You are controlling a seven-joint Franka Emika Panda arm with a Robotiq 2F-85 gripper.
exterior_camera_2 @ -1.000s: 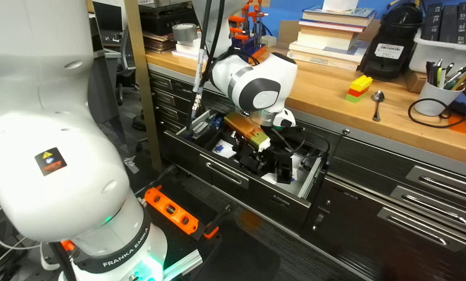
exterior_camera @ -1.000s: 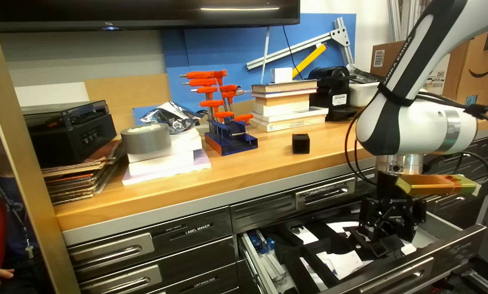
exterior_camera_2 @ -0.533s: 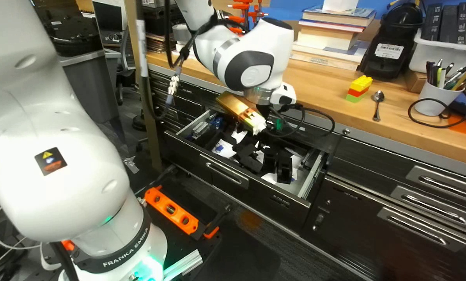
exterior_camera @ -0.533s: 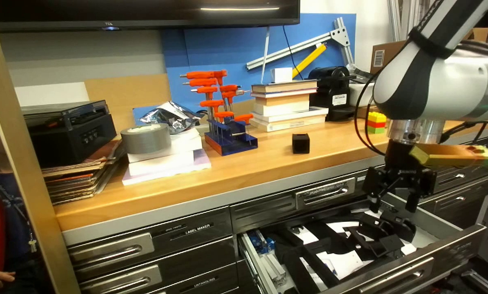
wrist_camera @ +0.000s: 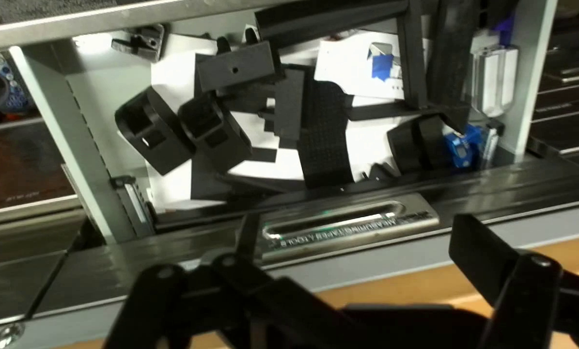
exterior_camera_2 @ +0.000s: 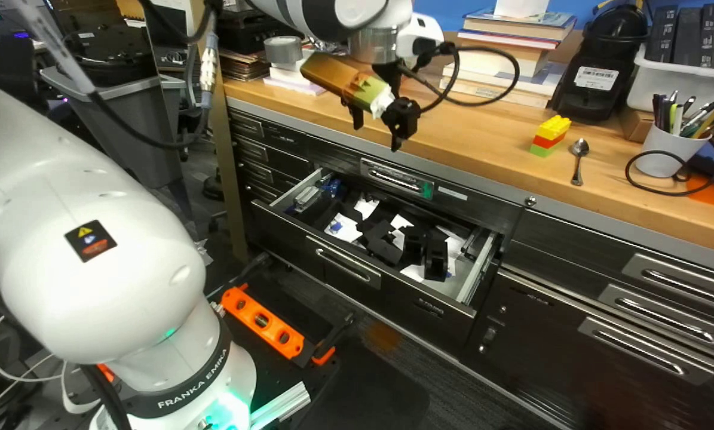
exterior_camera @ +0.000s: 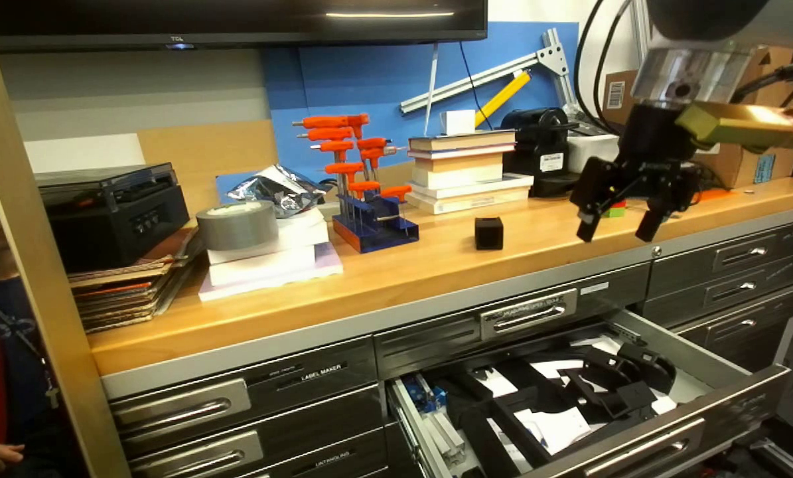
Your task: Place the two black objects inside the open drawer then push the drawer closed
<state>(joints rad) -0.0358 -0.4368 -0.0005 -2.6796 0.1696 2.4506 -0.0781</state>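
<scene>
Matte black, a chunky block [wrist_camera: 165,148] and a similar block [wrist_camera: 227,144] lie side by side inside the open drawer [exterior_camera_2: 401,298], towards one of its ends and partly over white patches [wrist_camera: 172,68]. Well above the drawer hangs the gripper [exterior_camera: 616,236], its jaws spread wide and holding nothing; on the wooden counter [exterior_camera: 429,259] over the drawer sits a small black cube [exterior_camera: 488,234].

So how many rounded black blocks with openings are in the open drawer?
2: the first block near the drawer's side wall, the second block beside it. Others may be hidden.
</scene>
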